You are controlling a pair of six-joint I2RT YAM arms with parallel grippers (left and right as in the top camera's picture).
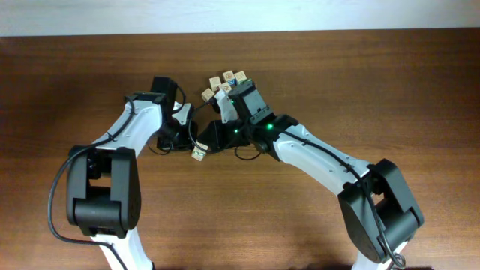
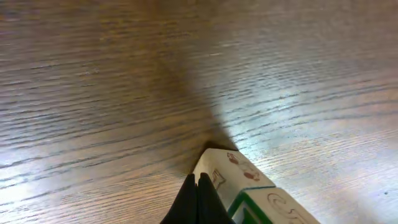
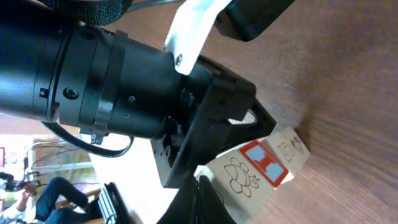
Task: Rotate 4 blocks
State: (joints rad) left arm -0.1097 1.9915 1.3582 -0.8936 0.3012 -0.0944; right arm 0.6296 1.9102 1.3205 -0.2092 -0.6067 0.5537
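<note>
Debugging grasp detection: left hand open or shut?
Shut. Left wrist view shows the left hand's two dark fingertips pressed together, no gap, nothing between them; a wooden block sits right beside the tip.

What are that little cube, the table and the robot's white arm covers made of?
Cube: pale bare wood, it seems; matte faces with printed pictures.
Table: brown wood grain with a soft sheen; solid wood or laminate, I cannot tell.
Arm covers: probably smooth white plastic, faintly glossy.
</note>
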